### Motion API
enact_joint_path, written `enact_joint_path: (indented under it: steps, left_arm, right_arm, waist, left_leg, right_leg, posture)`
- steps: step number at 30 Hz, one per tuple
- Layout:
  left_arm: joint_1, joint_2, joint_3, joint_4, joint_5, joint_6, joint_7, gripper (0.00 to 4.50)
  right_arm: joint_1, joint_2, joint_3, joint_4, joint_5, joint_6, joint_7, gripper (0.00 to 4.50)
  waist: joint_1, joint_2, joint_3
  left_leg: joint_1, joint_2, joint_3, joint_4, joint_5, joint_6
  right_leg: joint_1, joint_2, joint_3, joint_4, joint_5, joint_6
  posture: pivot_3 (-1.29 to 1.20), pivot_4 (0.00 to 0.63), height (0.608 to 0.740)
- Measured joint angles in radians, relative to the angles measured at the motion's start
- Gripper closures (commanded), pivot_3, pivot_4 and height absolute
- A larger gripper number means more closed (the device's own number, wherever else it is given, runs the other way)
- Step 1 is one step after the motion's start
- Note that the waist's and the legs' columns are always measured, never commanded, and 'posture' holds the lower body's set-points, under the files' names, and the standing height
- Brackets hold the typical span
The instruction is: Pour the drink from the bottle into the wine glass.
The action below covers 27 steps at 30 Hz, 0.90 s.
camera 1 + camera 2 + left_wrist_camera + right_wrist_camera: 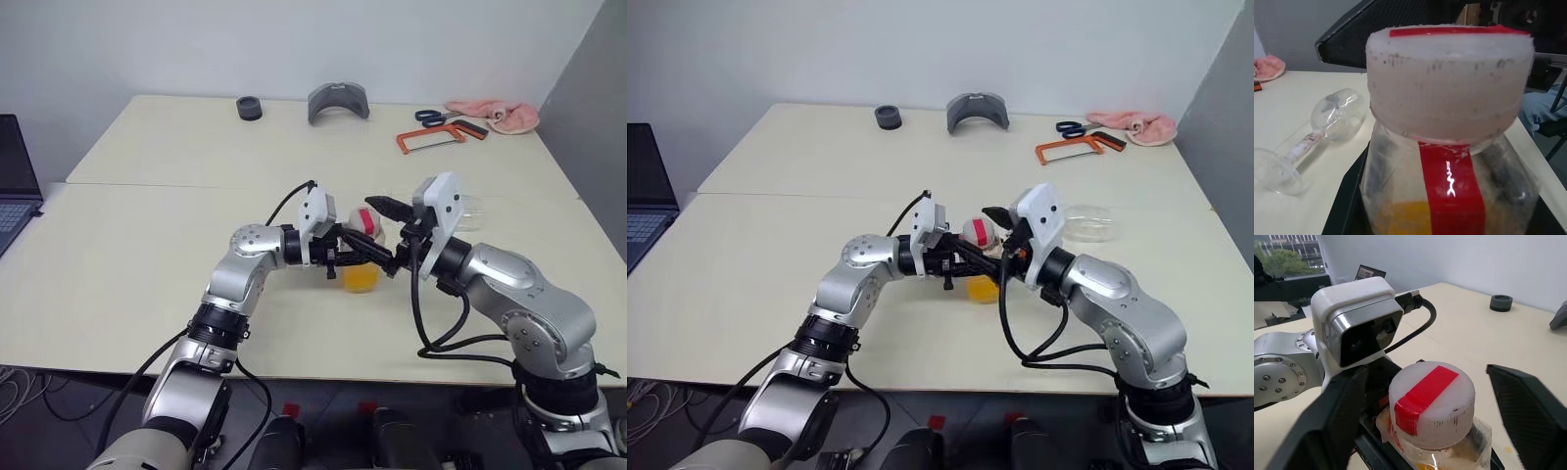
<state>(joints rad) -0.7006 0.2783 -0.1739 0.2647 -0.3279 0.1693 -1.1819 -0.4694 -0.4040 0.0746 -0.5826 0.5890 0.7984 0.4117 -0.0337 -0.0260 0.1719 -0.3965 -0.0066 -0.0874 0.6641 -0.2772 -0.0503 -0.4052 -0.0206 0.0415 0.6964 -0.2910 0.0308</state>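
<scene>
My left gripper (pixel 361 253) is shut on the body of the bottle (pixel 362 235), a small clear one with a red stripe, and holds it upright in front of me. The white cap with a red strip (pixel 1431 401) points up. Orange drink (pixel 360 278) fills the bottom of the bottle. My right gripper (pixel 1432 399) is open, one black finger (pixel 1339 411) on each side of the cap, with a gap on both sides. The wine glass (pixel 1087 223) lies on its side on the table beyond my right arm, empty, and shows closer in the left wrist view (pixel 1312 137).
At the far edge of the table (pixel 147 245) lie a black ring (pixel 250 108), a grey curved piece (pixel 338 101), scissors (pixel 438 118), an orange hacksaw (pixel 431 140) and a pink cloth (pixel 502 117). A laptop (pixel 15 191) sits at the left edge.
</scene>
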Motion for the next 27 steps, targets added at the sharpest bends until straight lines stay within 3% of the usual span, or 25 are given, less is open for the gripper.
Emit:
enact_joint_path:
  steps: [3, 7, 14, 19, 24, 27]
  left_arm:
    - [0.000, 0.000, 0.000, 0.000, 0.001, -0.001, -0.005, 2.76]
    - [0.000, 0.004, -0.001, 0.000, 0.013, -0.001, -0.008, 2.76]
    - [-0.003, 0.043, -0.021, -0.021, 0.013, 0.017, -0.099, 2.77]
    - [-0.013, 0.050, -0.028, -0.021, 0.014, 0.060, -0.114, 2.77]
    - [-0.008, 0.042, -0.015, -0.043, 0.009, 0.083, -0.071, 2.78]
    - [0.004, 0.041, 0.011, -0.060, 0.007, 0.082, -0.028, 2.78]
  right_arm:
    - [0.000, -0.003, 0.001, 0.001, -0.006, -0.008, 0.007, 2.56]
    - [-0.002, -0.017, 0.010, 0.030, -0.022, -0.044, 0.058, 2.60]
    - [-0.243, -0.220, 0.116, 0.350, -0.035, -0.207, 0.595, 2.60]
    - [-0.308, -0.211, 0.134, 0.495, -0.035, -0.234, 0.724, 2.60]
    - [-0.209, -0.193, 0.035, 0.417, -0.014, -0.205, 0.607, 0.96]
    - [-0.084, -0.156, -0.070, 0.220, 0.019, -0.144, 0.425, 0.92]
  waist:
    - [0.000, 0.000, 0.000]
    - [0.000, 0.000, 0.000]
    - [-0.003, 0.001, 0.001]
    - [-0.002, 0.001, 0.001]
    - [0.003, 0.001, 0.001]
    - [0.005, 0.001, 0.001]
  left_leg:
    - [0.000, 0.000, 0.000, 0.000, 0.000, 0.000]
    - [0.000, 0.000, 0.000, 0.000, 0.000, 0.000]
    - [0.001, -0.001, 0.003, 0.000, 0.000, 0.000]
    - [0.000, 0.001, 0.002, 0.000, 0.000, 0.000]
    - [-0.002, 0.001, -0.004, 0.001, 0.000, 0.000]
    - [-0.003, 0.000, -0.006, 0.001, 0.000, 0.000]
  right_leg:
    - [0.000, 0.000, 0.000, 0.000, 0.000, 0.000]
    - [0.000, 0.000, 0.000, 0.000, 0.000, 0.000]
    - [0.000, 0.002, -0.001, -0.001, 0.000, 0.000]
    - [0.000, 0.000, -0.001, -0.001, 0.000, 0.000]
    - [-0.001, -0.002, -0.001, -0.001, 0.000, 0.000]
    - [-0.001, -0.003, -0.002, -0.001, 0.000, 0.000]
  posture:
    - [0.00, 0.150, 0.740]
    - [0.00, 0.150, 0.740]
    - [0.00, 0.150, 0.740]
    - [0.00, 0.150, 0.740]
    - [0.00, 0.150, 0.740]
    - [0.00, 0.150, 0.740]
